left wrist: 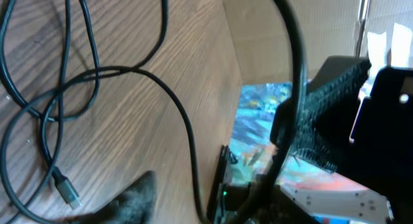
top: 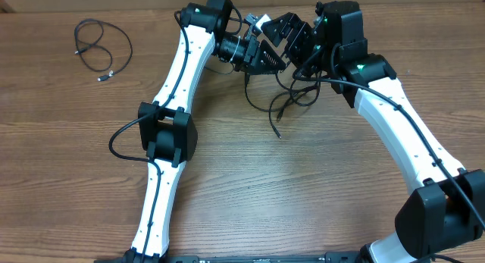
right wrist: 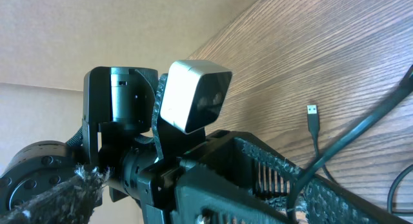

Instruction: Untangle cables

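Observation:
A tangle of black cables (top: 292, 96) lies on the wooden table under both grippers, with a plug end (top: 278, 134) trailing toward the front. In the left wrist view its loops (left wrist: 58, 101) cross on the wood, ending in a USB plug (left wrist: 66, 189). My left gripper (top: 267, 58) hovers above the tangle and is still partly open, with a black cable strand (right wrist: 348, 137) that rises past its mesh fingers. My right gripper (top: 294, 37) is just beyond it, open, with its fingers spread around the left gripper's head. Another USB plug (right wrist: 312, 114) lies on the table.
A separate coiled black cable (top: 102, 47) lies at the table's far left. The cardboard back wall (right wrist: 97, 30) is close behind the grippers. The left arm's elbow (top: 167, 134) sits mid-table. The right arm (top: 402, 134) reaches in from the right.

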